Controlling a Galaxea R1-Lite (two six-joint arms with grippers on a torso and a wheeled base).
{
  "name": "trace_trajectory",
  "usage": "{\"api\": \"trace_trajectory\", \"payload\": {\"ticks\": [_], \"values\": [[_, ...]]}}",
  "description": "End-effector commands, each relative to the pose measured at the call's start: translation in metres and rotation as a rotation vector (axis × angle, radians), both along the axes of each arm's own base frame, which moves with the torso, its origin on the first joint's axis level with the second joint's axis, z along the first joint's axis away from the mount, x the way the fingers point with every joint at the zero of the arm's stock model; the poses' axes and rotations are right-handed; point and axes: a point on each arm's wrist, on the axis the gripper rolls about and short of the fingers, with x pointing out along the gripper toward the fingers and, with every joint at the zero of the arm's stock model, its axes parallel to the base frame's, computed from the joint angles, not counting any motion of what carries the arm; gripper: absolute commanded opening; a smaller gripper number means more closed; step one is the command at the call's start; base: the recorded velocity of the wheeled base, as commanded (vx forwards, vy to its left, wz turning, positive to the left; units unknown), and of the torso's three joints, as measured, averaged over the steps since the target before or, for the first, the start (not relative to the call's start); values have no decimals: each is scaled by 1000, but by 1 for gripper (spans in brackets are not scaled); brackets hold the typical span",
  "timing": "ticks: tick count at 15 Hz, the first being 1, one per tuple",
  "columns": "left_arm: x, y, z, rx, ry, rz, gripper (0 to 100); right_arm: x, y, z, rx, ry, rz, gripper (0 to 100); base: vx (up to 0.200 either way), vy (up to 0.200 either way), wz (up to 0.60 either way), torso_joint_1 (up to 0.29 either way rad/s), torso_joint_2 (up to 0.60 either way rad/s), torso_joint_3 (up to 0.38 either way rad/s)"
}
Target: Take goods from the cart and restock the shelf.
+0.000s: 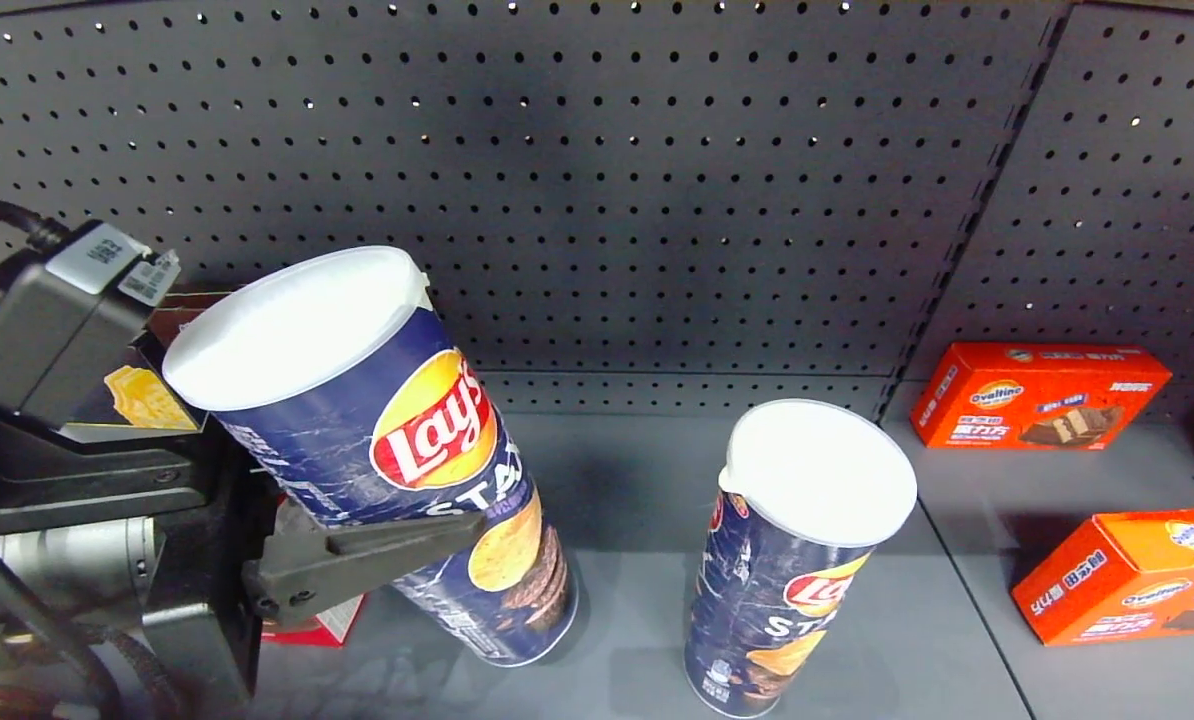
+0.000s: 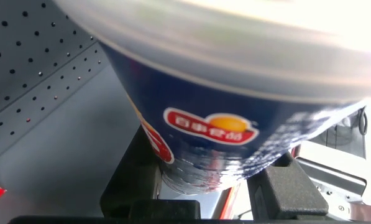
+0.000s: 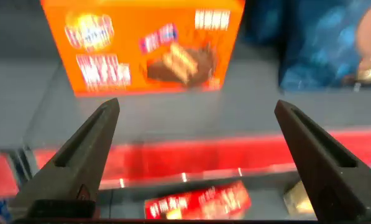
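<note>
While clamped at mid-body in the left gripper (image 1: pixel 437 505), tilted off upright: held chip can (image 1: pixel 387 440), white lid leaning toward the left arm, base low over the grey shelf (image 1: pixel 637 480); contact between base and shelf not discernible. Near finger (image 1: pixel 377 560) laid across the can's front, pressed against the label. Seen from the left wrist: held chip can (image 2: pixel 216 130) seated between both dark fingers of the left gripper (image 2: pixel 210 186).

To the right, well apart: second chip can (image 1: pixel 787 570), upright on the shelf, lid on. Behind both: perforated back panel (image 1: pixel 597 150). Farther right, past the panel joint: rear orange box (image 1: pixel 1042 395) and front orange box (image 1: pixel 1137 575), both lying flat.

Right gripper (image 3: pixel 197 109) spread wide, holding nothing, facing an orange box (image 3: pixel 145 46) with a blue package (image 3: pixel 316 43) beside it.

Just behind the left gripper: red carton (image 1: pixel 317 620), partly hidden.
</note>
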Motion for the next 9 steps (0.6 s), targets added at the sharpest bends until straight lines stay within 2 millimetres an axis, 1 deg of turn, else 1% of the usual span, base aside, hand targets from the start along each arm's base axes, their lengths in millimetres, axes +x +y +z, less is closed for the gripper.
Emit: {"api": "trace_trajectory", "payload": {"ticks": [1, 4, 5, 7, 9], "values": [[0, 0, 1, -2, -6, -1, 0, 0, 1, -3, 0, -4, 38, 100, 0, 0, 0, 0, 0, 0], [0, -1, -1, 0, -1, -5, 0, 0, 6, -4, 6, 9, 278, 100, 0, 0, 0, 0, 0, 0], [-1, -1, -2, 1, 1, -9, 0, 0, 6, -8, 23, 52, 283, 100, 0, 0, 0, 0, 0, 0], [-2, -1, -1, 0, -1, -12, 0, 0, 6, -9, 80, 54, 254, 100, 0, 0, 0, 0, 0, 0], [-3, -3, 2, -3, -10, -27, 0, 0, 5, -9, 86, 53, 248, 100, 0, 0, 0, 0, 0, 0]]}}
